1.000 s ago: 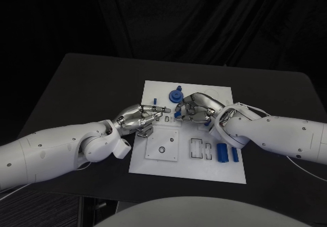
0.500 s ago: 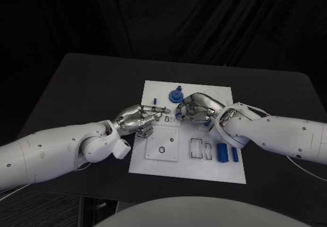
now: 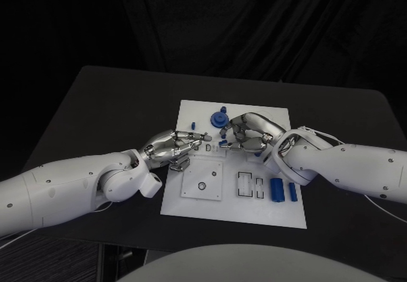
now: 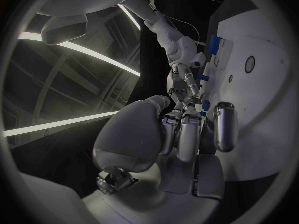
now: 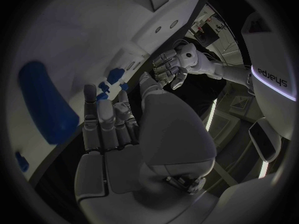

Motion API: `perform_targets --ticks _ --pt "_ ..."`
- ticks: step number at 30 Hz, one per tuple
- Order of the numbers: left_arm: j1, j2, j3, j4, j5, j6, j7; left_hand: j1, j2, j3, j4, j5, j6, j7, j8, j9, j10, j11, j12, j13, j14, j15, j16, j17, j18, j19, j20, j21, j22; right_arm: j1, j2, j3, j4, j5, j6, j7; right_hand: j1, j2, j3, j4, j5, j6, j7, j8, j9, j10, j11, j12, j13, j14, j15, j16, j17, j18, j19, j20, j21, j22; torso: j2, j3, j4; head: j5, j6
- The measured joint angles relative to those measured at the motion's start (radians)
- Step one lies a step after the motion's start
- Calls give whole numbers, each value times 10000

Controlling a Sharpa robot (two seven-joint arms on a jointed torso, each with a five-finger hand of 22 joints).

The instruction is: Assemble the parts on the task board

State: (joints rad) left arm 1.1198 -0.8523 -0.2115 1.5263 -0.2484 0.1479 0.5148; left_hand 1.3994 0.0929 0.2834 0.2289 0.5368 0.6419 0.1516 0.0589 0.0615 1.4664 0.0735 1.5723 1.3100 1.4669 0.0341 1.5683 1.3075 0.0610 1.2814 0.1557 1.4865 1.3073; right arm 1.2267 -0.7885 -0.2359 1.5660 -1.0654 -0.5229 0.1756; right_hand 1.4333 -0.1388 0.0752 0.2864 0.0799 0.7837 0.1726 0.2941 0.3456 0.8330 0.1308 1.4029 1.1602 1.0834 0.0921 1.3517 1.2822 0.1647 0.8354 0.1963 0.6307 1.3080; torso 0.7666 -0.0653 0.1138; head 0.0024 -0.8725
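Table (image 3: 110, 106): black, carries the task board near its middle.
Task board (image 3: 254, 211): white plate, lying flat, long side running from the table's far edge toward the near edge; both hands meet over its far half.
Left hand (image 3: 174, 147): over the board's left edge, fingers curled in toward the centre; the left wrist view shows the fingers (image 4: 187, 134) folded side by side against the palm. Whether they pinch a part I cannot tell (fingertips hide the contact).
Right hand (image 3: 247, 134): over the board's far-right part, fingers bent down toward the plate surface, a small blue part (image 3: 223, 143) right at the fingertips; hold not confirmed. In the right wrist view the fingers (image 5: 102, 122) lie fairly straight and close together, small blue pieces (image 5: 115, 75) just past their tips.
Round blue part (image 3: 219, 119): stands near the board's far edge, just beside the right hand.
Blue cylinder (image 3: 276, 189): lies near the board's right edge, a slimmer blue bar (image 3: 293, 191) beside it.
Small blue peg (image 3: 193, 125): upright, far-left area of the board.
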Motion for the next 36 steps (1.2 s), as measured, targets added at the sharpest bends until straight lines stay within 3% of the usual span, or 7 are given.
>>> perform_targets --ticks 9,18,22,25,27,33,36 --pt "-1 -36 0 22 0 -6 0 0 0 0 0 0 -1 1 0 -1 0 0 0 2 0 0 0 -1 0 0 0 0 0 564 -369 9 528 3 -174 132 -214 -97 -54 54 -215 -90 18 -49 -136 -132 33 0 -71 -72 38 0 -69 -2 -24 23 -36 0 -3 -10 0 4 0" --pt "-1 -86 0 70 0 -20 -1 0 0 0 0 0 -1 1 0 -1 0 0 0 4 0 0 0 -1 0 0 0 1 0 1117 -800 1 954 -178 49 -194 659 298 438 -246 2860 278 89 -48 -523 -295 13 -79 -384 -406 -6 -7 -273 -2 -96 95 -156 1 -12 -22 1 60 0" --pt "-1 -95 0 79 0 -30 -1 0 0 0 0 0 -1 1 0 -2 0 0 0 5 0 0 0 -1 0 0 0 0 0 1386 -969 0 1124 -645 497 -708 735 273 679 -255 3390 581 36 -200 -698 1226 -88 110 163 747 -103 469 152 -2 231 -31 64 1 -11 -21 1 65 0" --pt "-1 -95 0 82 0 -35 -1 0 0 0 0 0 34 -34 0 6 0 0 0 6 0 0 0 -1 0 0 0 1 0 1473 -1013 -8 1184 -1104 793 -1070 667 205 770 -246 3323 970 -58 -433 -875 4050 -226 900 1328 2942 -288 1410 259 -23 2000 -209 2195 1 -8 -20 1 64 0" --pt "-1 -95 0 82 0 -38 -1 0 0 0 0 0 75 8 0 7 0 0 0 6 0 0 0 -1 1 0 0 1 0 1506 -1015 -20 1197 -1525 956 -1329 569 108 770 -246 3014 1187 -143 -564 -957 5753 -319 1393 1460 3681 -394 1973 259 -422 3251 -322 3872 1 -7 -19 1 55 0" --pt "-1 -85 0 73 0 -41 -1 0 0 0 0 0 77 9 0 7 0 0 0 7 0 0 0 -1 1 0 0 1 8 1557 -961 -39 1183 -2939 1166 -1999 -53 -7 470 -35 2314 1468 -290 -1053 -1157 6338 -577 1655 1480 3817 -686 2163 258 -1490 6215 -645 8812 1 0 -14 7 101 0" --pt "-1 -80 0 62 0 -41 1 0 0 0 -1 29 76 9 0 7 0 0 0 6 0 0 0 -1 0 0 0 1 8 1560 -906 -53 1165 -3519 1251 -2268 -163 -21 391 -10 2205 1555 -377 -1243 -1221 6319 -597 1655 1480 3818 -729 2163 258 -1496 6282 -711 9351 1 4 -13 10 105 0"
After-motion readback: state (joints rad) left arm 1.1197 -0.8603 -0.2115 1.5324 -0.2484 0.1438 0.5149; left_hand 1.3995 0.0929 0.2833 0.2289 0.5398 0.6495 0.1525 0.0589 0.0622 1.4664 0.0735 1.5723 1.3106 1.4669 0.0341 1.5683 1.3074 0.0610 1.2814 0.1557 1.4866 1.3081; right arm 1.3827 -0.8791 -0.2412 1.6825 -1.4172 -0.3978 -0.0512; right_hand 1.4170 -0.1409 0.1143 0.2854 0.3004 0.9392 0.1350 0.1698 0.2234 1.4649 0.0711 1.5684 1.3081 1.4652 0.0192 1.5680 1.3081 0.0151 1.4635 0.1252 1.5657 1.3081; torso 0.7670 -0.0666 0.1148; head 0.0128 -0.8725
